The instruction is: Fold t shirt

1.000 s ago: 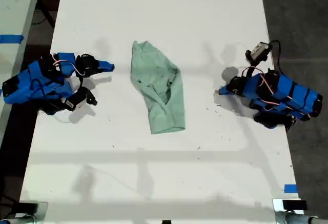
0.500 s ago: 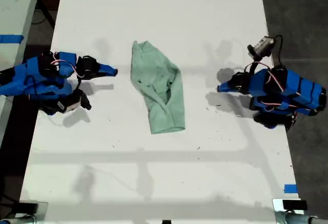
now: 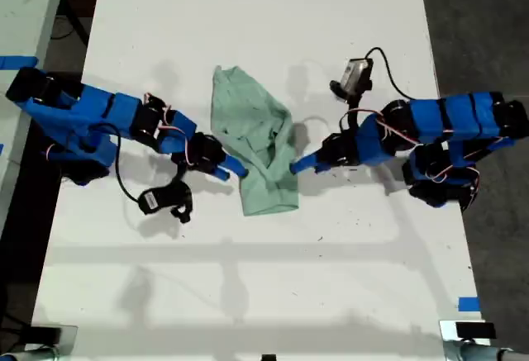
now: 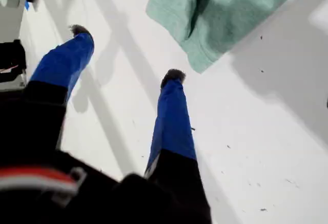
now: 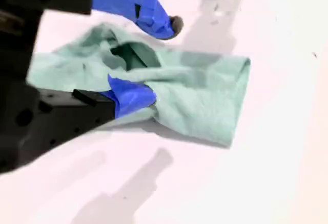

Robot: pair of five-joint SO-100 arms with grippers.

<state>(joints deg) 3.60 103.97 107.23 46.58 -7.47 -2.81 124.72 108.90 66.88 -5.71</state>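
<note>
Mint-green, wrinkled soft cloth, the t shirt [image 3: 256, 142] lies at the middle of the white worktop [image 3: 248, 14]. Its long axis runs from the upper centre of the exterior view down toward the lower centre, leaning a little to that view's right as it descends. Its hem end is at the bottom.

Both arms come at it across the short axis, one on each long edge. My first gripper [image 3: 299, 166] is the end effector of the arm at the exterior view's right. It sits just beside the shirt's right edge, near the lower corner. In the first wrist view its jaws [image 4: 126, 52] stand well apart with nothing between them. Both tips are over bare worktop, and the shirt's corner lies just ahead of the nearer tip.

My second gripper [image 3: 234, 169] is the end effector of the arm at the exterior view's left, and it hovers over the shirt's left edge at about the same height. In the second wrist view its jaws [image 5: 163, 61] are also apart. One fingertip [image 5: 134, 97] is raised above the cloth and the other is raised above bare worktop. Nothing is clamped yet.

I judge the second end effector nearer to a grasp, since it already straddles its edge. The first has to advance toward the centre of the exterior view before its jaws take in cloth.
</note>
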